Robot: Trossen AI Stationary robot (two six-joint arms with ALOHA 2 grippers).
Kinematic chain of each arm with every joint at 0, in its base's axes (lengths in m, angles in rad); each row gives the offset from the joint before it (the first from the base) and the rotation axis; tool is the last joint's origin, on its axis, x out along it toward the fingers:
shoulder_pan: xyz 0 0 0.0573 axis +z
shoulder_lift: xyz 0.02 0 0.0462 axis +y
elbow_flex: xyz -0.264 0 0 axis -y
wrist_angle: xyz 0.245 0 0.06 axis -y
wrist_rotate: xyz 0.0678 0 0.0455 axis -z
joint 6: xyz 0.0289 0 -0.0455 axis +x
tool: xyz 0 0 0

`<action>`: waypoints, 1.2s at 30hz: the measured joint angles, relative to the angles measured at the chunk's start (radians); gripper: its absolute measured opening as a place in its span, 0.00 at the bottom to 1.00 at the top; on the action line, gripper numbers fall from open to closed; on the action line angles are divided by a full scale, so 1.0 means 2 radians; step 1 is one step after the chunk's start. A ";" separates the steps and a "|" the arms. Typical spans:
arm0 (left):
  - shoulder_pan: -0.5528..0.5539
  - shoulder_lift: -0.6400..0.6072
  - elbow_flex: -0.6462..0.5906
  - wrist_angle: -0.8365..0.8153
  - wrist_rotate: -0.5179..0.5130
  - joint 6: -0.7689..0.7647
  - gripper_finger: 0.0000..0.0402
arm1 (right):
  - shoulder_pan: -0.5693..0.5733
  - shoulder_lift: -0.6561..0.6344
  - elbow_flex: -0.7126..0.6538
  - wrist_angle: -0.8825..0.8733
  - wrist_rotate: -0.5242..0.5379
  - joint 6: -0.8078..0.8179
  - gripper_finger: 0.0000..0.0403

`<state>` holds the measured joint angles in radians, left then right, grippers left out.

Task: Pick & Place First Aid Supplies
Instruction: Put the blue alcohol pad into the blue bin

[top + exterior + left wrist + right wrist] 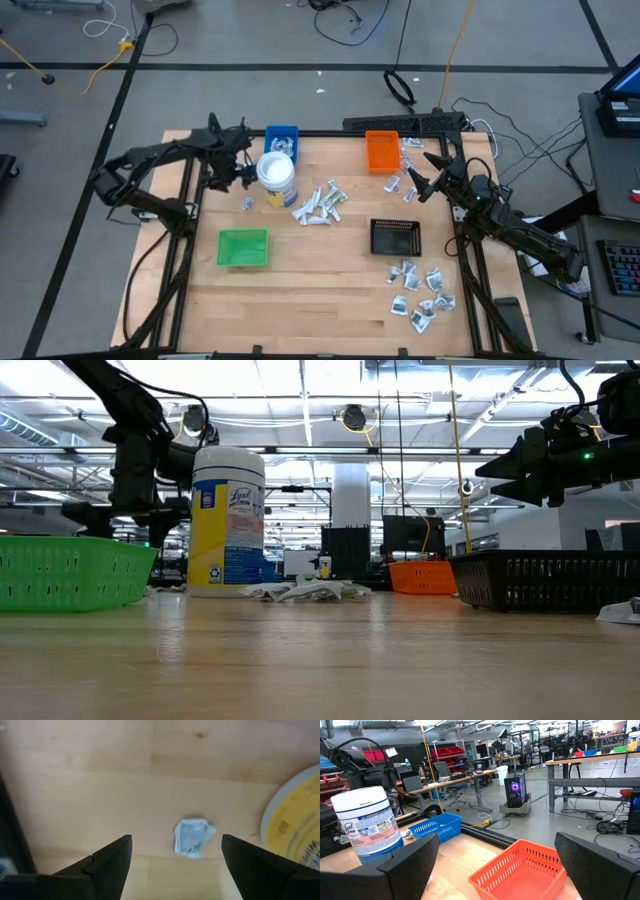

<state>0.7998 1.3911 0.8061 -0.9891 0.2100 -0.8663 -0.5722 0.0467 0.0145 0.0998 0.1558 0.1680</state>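
Observation:
The first aid supplies are small white and silvery packets on the wooden table: a pile at the middle, a cluster at the near right, a few beside the orange tray. One lone packet lies flat left of the white tub. My left gripper hangs open above this packet, pointing down, a finger on either side and clear of it; in the high view the gripper is just beyond the packet. My right gripper waits open and level at the table's right edge.
Four trays stand on the table: blue at the far edge with some packets in it, orange far right, green near left, black right of centre. The tall tub stands close beside my left gripper. Bare wood lies along the near edge.

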 joint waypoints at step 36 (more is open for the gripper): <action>-0.042 0.037 -0.077 0.069 -0.044 0.050 0.04 | 0.000 0.000 0.000 0.000 0.000 0.000 0.98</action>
<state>0.7158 1.4643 0.6525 -0.8516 0.1222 -0.7657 -0.5721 0.0469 0.0146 0.0998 0.1557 0.1680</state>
